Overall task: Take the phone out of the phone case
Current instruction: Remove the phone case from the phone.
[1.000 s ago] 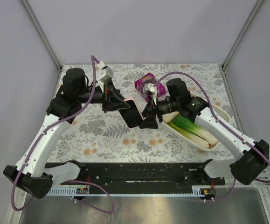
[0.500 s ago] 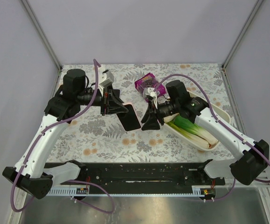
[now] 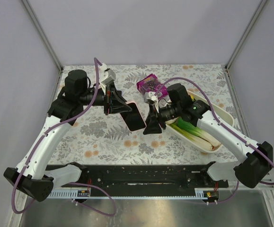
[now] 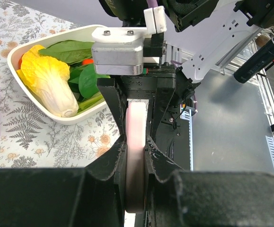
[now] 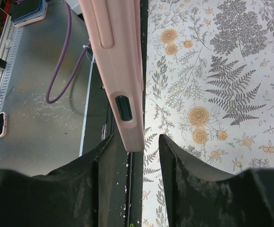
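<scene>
A phone with a dark screen sits in a pale pink case [image 3: 133, 116], held in the air over the middle of the table. My left gripper [image 3: 124, 108] is shut on its upper end; in the left wrist view the pink edge [image 4: 136, 156] is pinched between both fingers. My right gripper [image 3: 150, 124] is open at the case's other end. In the right wrist view the pink case [image 5: 118, 71] with its dark side button reaches down between my right gripper's [image 5: 136, 146] fingers, close to the left finger [image 5: 103, 161], with a gap to the right one.
A white oval tray [image 3: 220, 142] with leek and other vegetables lies at the right, under the right arm. A purple snack packet [image 3: 150, 84] lies behind the grippers. The floral cloth [image 3: 99, 137] covers the table. A black rail [image 3: 137, 175] runs along the near edge.
The left gripper tipped the phone down and then back up and slightly right. The right gripper stayed at its lower end, shifting a little left and down.
</scene>
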Controlling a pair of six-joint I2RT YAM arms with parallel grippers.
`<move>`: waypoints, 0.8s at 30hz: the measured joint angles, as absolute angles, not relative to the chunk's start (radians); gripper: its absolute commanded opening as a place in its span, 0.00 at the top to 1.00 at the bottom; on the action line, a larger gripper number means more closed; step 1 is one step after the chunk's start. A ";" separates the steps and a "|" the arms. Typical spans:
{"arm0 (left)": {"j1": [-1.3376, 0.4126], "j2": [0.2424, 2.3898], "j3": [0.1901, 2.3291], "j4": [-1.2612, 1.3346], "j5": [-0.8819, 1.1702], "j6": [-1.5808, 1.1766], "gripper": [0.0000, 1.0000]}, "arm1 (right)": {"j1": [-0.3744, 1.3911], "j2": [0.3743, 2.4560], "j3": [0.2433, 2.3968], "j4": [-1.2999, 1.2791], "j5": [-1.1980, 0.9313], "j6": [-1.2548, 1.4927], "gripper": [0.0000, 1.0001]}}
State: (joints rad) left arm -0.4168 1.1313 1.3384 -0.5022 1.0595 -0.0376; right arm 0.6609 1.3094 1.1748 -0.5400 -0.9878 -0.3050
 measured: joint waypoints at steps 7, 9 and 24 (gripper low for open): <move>-0.417 1.131 1.316 -0.474 1.063 -0.065 1.00 | 0.661 1.309 1.175 -0.516 -0.988 -0.289 0.66; -0.417 1.131 1.313 -0.467 1.065 -0.073 1.00 | 0.661 1.309 1.175 -0.514 -0.988 -0.286 0.76; -0.382 1.136 1.265 -0.329 1.113 -0.269 1.00 | 0.678 1.254 1.175 -0.541 -0.989 -0.315 1.00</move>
State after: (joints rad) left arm -0.3824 1.1358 1.2648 -0.3294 1.1130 -0.2691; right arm 0.6781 1.2537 1.1751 -0.5411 -0.9886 -0.3153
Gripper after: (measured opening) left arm 0.177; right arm 0.198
